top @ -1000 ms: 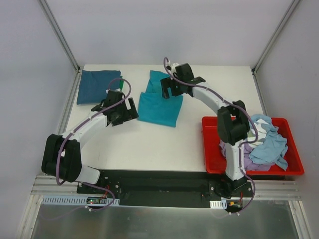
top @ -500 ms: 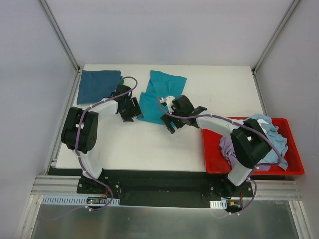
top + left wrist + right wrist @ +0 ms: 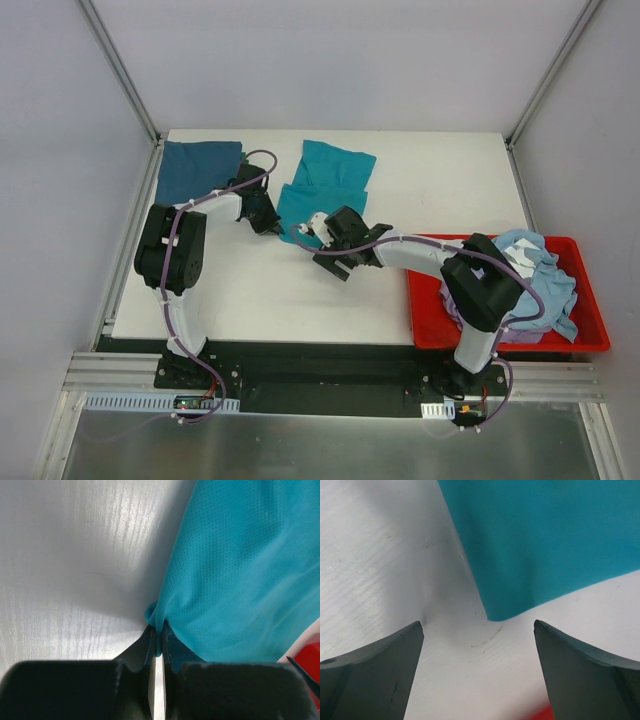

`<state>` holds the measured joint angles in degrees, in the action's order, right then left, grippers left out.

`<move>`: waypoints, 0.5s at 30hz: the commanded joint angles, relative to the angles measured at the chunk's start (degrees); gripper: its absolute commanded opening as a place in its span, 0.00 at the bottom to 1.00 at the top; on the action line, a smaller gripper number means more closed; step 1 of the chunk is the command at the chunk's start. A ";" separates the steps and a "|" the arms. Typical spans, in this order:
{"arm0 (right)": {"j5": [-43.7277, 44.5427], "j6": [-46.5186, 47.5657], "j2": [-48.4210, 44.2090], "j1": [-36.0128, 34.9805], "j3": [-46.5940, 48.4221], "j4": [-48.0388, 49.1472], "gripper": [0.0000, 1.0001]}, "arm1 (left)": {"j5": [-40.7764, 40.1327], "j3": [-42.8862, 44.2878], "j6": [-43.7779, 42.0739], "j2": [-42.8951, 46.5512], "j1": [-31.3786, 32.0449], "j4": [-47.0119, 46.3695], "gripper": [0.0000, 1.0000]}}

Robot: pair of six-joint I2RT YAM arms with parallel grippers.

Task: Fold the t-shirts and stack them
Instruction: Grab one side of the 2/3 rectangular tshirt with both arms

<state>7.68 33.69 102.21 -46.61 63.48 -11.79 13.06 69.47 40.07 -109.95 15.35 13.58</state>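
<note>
L jaws closed, teal mesh tee pinched

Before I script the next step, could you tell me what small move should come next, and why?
Probably ease the right end effector forward and close on the near corner of the teal t-shirt. Its jaws stand open just short of that corner, while the left end effector pinches another edge.
</note>
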 commanded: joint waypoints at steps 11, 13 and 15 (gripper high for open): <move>7.25 7.62 7.29 -1.82 8.32 -2.97 0.67 | -1.81 1.54 -0.79 0.18 -0.41 1.80 0.00; 7.35 7.53 8.08 -1.73 8.50 -4.37 0.56 | -1.81 1.63 -0.79 0.44 -0.59 1.88 0.00; 7.35 7.00 8.79 -1.73 9.02 -6.48 0.49 | -1.90 1.81 -0.96 0.53 -0.76 1.97 0.00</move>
<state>13.43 40.40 109.23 -48.05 70.28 -13.32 12.97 69.87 40.07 -110.06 15.27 13.67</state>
